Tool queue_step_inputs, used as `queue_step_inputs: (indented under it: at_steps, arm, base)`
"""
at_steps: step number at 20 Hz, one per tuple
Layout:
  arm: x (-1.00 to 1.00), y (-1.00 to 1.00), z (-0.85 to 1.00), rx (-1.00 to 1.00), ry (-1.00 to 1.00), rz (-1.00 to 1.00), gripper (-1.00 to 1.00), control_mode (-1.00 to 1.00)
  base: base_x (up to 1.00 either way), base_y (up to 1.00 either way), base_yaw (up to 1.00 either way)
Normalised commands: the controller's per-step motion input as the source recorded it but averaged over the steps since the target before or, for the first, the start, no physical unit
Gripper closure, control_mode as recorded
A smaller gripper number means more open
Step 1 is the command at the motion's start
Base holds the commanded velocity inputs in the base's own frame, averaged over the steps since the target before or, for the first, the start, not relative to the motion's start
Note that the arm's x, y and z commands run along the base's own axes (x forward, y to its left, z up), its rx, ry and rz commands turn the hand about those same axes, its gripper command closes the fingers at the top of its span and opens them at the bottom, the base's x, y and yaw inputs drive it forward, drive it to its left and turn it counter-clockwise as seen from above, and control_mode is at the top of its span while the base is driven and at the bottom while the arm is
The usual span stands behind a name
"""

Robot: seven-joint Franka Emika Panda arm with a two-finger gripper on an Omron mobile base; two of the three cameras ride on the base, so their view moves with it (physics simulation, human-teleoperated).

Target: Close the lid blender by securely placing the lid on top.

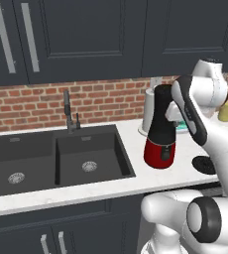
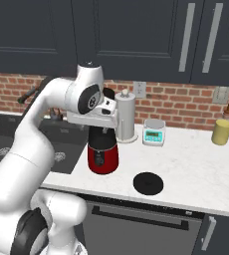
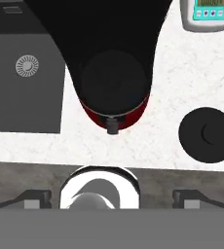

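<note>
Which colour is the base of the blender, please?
The base of the blender is glossy red, with a small dark button panel. It shows best in the right base view.

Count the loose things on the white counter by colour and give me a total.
Red and black: 1, the blender
Black: 1, the lid
White: 2, the roll and the scale
Yellow: 1, the bottle
Brown: 2, the canister and the small bottle
Total: 7

Base views flank blender (image 1: 159, 130); hand view looks straight down, close.
</note>
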Motion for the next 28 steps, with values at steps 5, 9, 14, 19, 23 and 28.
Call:
queue_step_inputs:
  at_steps: [5, 9, 14, 19, 23, 28]
  arm:
    - [-0.21, -1.0, -0.45, -0.02, 0.0, -0.03, -1.0, -1.0]
    - [-0.01, -1.0, -0.85, -0.02, 0.04, -0.12, -1.0, -1.0]
    - [0.25, -1.0, -1.0, -0.02, 0.18, -0.11, -1.0, -1.0]
    - [0.59, -0.74, -0.63, 0.0, 0.15, -0.04, -1.0, -1.0]
    - [0.53, -0.16, -0.33, 0.0, 0.06, 0.0, -1.0, -1.0]
    - [0.18, -0.08, -0.41, 0.01, 0.01, 0.0, -1.0, -1.0]
  base:
    - [0.0, 0.0, 0.0]
    - [0.0, 0.0, 0.0]
    - [0.0, 0.0, 0.0]
    - [0.0, 0.0, 0.0]
    - [0.0, 0.0, 0.0]
    - [0.0, 0.0, 0.0]
